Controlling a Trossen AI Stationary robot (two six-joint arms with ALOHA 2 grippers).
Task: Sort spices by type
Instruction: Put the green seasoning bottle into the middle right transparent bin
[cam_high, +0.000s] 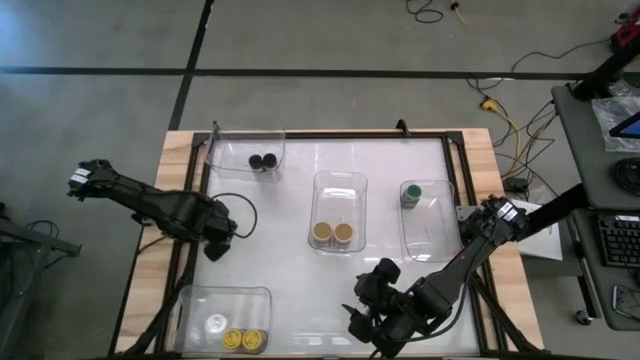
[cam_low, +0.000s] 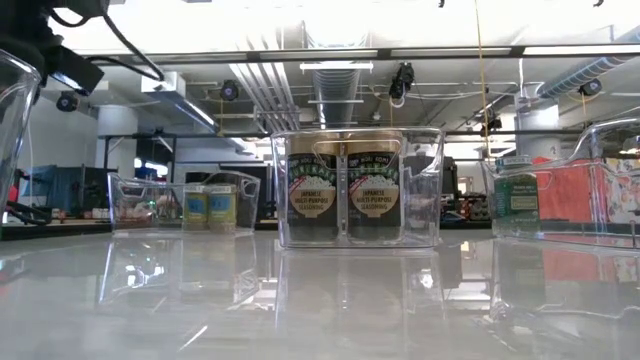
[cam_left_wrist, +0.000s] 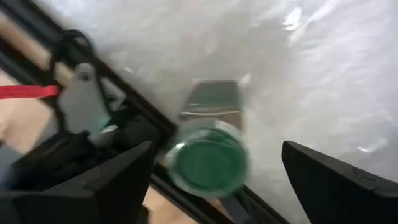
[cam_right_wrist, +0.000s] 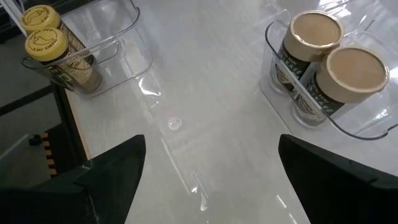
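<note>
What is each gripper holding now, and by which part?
Nothing is held. The left gripper has its jaws open either side of a small round green-lidded jar, apart from it; the right gripper is open, empty.

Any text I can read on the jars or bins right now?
"JAPANESE MULTI-PURPOSE SEASONING": on the labels of the two tan-lid jars in the centre bin.
Labels on the yellow-lid jars, green-lid jar and far jars: too small or blurred to read.
</note>
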